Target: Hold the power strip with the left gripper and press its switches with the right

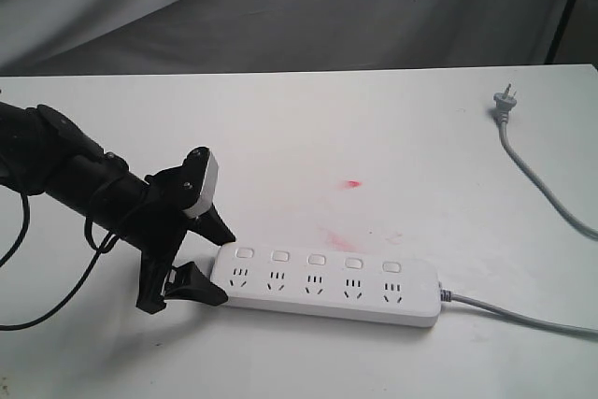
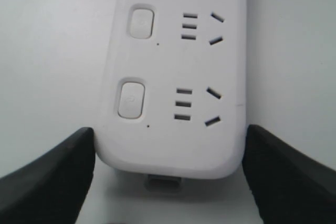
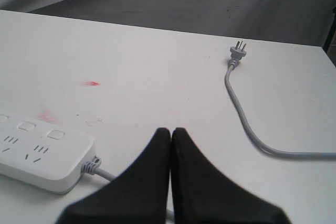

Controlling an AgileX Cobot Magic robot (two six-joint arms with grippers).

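The left claw [image 1: 222, 266] straddles the rounded end of the power strip [image 1: 327, 306], a finger against each long side, gripping it flat on the white desk [image 1: 392, 137]. The right claw [image 3: 170, 134] is pinched shut and empty, above the desk beside the strip's cord end.

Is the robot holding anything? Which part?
The left gripper clamps the power strip at its cordless end, a finger on each side. The right gripper is shut, empty.
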